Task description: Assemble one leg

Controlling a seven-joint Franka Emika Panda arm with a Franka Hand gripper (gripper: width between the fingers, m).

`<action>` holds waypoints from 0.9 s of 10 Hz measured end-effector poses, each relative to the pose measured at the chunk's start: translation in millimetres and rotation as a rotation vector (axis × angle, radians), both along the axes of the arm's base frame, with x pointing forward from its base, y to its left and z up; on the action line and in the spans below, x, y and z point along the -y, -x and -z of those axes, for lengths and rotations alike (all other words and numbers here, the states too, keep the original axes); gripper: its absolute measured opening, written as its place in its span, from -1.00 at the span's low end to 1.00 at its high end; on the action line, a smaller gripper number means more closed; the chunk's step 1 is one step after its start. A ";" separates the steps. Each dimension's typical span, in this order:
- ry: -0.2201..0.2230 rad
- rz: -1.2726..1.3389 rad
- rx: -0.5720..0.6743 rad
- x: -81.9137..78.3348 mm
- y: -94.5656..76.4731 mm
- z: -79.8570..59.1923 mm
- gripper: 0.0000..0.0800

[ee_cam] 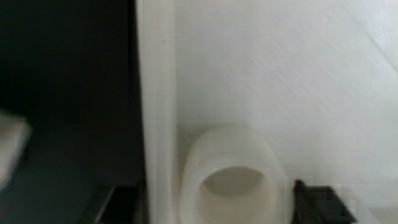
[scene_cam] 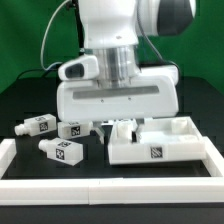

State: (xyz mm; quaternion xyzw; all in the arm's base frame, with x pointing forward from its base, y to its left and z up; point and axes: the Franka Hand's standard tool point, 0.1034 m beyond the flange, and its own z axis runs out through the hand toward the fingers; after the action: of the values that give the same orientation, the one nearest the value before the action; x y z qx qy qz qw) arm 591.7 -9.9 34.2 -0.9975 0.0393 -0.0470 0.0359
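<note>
Green backdrop, black table (scene_cam: pixel 25 110). I logged three small stubby white plastic legs (scene_cam: pixel 62 150) with black-and-white tags lying loose at the exterior view's left. They lay near the large flat white tray-like tabletop (scene_cam: pixel 165 140) but apart from it. White arm (scene_cam: pixel 115 60) hung over the tabletop's leg-side end. On the wrist view the gripper (ee_cam: pixel 221 205) showed dark fingertips (ee_cam: pixel 125 203) straddling white plastic with a rounded hollow hump (ee_cam: pixel 233 172). I could not tell whether they pinched it.

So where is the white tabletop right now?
The tabletop lies at the exterior view's right, directly under the arm, with three loose legs to the exterior view's left of it.
</note>
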 end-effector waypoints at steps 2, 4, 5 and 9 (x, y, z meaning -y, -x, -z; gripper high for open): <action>0.001 -0.019 0.005 1.1 -3.8 1.6 -0.04; 0.001 -0.018 0.004 1.3 -3.5 2.2 -0.04; 0.001 -0.018 0.004 1.3 -3.4 2.3 -0.04; 0.027 -0.013 0.025 -3.0 -30.6 5.8 -0.04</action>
State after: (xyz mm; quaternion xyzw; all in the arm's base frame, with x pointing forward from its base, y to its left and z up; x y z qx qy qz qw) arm 622.3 -6.9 28.4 -0.9974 0.0317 -0.0600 0.0234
